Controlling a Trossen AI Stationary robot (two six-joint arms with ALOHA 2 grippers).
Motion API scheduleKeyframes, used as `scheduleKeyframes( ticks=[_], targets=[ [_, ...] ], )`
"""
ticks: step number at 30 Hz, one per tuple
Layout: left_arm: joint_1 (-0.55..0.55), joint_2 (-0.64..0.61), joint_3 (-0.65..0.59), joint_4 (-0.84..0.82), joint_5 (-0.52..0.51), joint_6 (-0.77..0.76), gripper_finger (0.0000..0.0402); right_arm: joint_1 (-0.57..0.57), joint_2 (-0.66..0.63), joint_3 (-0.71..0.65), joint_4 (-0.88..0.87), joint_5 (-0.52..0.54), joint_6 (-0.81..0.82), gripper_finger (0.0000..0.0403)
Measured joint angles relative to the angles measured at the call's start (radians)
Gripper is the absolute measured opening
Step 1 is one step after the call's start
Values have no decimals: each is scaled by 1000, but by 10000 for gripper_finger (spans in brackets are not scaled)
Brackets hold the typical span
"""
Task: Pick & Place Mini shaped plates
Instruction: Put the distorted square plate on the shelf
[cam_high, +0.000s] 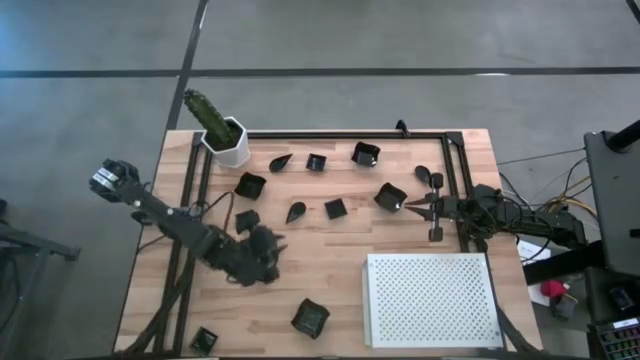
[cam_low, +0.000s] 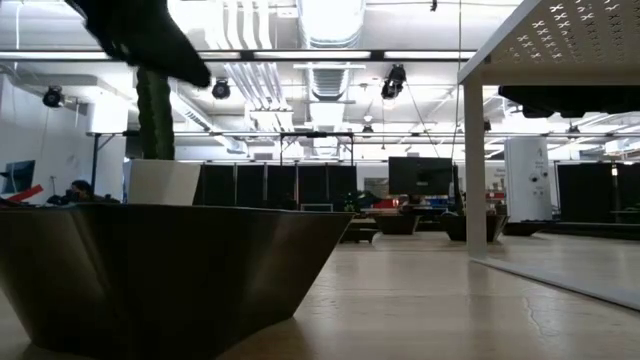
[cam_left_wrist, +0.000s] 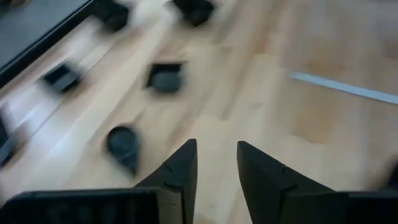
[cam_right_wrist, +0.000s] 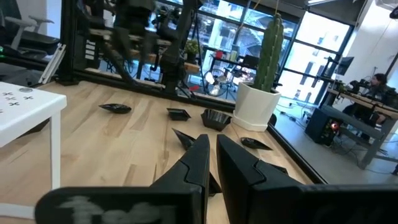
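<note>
No readable text

No words, brands or numbers can be read anywhere; the only marks are rows of small x-shaped cut-outs on the white perforated tray (cam_right_wrist: 18, 99).

Twelve mini shaped plates (cam_high: 365, 153), one white perforated tray (cam_high: 431, 299), one potted cactus (cam_high: 222, 131), two arms

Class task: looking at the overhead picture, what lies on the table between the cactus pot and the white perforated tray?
In the high view, between the cactus pot and the white tray lie several dark plates: teardrop ones and square ones.
</note>
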Motion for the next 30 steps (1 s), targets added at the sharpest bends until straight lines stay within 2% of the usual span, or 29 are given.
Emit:
scheduleKeyframes(
  ticks=[3,8,11,15,22,30],
  targets=[
    [92,-7,2,-103,22,-125,114,0,0,0,0,0,0,27],
    [291,-5,-1,-261,207,-242,114,0,0,0,0,0,0,27],
    [409,-4,-21,-309,286,-256,114,0,0,0,0,0,0,27],
    [533,-4,-36,-338,314,-234,114,0,0,0,0,0,-1,27],
    [652,6,-37,-332,313,-178,114,0,0,0,0,0,-4,27],
    [687,95,-37,-324,311,-159,114,0,0,0,0,1,-4,27]
  ],
)
